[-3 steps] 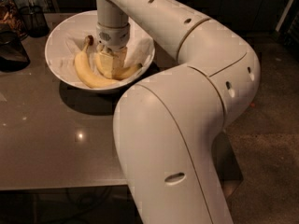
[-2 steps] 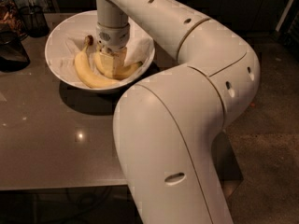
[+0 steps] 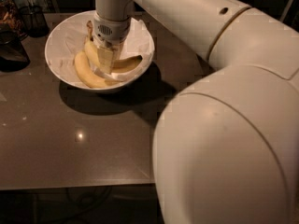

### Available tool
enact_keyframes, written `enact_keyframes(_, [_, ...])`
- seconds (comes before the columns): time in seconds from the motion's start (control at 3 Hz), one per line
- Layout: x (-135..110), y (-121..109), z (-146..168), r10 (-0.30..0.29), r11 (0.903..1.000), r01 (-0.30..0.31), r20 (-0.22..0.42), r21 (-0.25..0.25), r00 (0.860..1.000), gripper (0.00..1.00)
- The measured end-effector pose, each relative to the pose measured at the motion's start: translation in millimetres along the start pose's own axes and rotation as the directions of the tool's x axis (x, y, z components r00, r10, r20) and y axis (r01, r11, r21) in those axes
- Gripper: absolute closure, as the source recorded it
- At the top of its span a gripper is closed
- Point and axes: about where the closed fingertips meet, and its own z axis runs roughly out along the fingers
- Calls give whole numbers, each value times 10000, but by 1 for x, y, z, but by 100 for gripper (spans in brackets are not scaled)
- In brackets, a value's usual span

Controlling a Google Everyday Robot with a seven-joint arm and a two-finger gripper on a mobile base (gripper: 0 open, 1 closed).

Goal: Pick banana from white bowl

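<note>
The banana [image 3: 127,63] is held in the tool, being lifted off the white bowl's floor. Its slim curved body shows from under the tool [image 3: 106,64] out toward the right wall. The tool stands straight down in the middle of the bowl, closed on the banana. It is clenched on the fruit, not released. A thicker banana [image 3: 85,73] lies just beside it on the left, close enough to touch the tool's side. Crumpled white paper [image 3: 140,35] lines the bowl under both.

The likely troubles come from that crowding:
- A lift could drag the thicker banana along or roll it against the wall.
- The loose paper could catch and rise with the fruit.
- The skin looks smooth and the shape curved, so a hold away from the middle may let the banana swing or slip out.
- A sideways pull could slide the glossy bowl.

Dark glass containers [image 3: 13,51] stand near the bowl's left rim, so a shove that way has little margin. The bowl sits well back from the front edge of the desk [image 3: 70,139], with a wide bare stretch in front of it. The robot's arm [image 3: 224,134] fills the right side. The freest way out looks to be straight up.
</note>
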Motion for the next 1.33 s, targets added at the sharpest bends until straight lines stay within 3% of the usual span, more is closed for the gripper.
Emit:
enact_keyframes(0.33, [4, 21, -28, -523, 9973, 514, 143, 530, 9985, 100])
enact_keyframes(0.67, [11, 47, -51, -986, 9911, 997, -169, 885, 9950, 100])
enact_keyframes(1.0, [28, 72, -67, -1362, 9866, 1407, -578, 827, 9890, 100])
enact_keyframes(1.33, [30, 73, -69, -1366, 9865, 1412, -590, 834, 9889, 100])
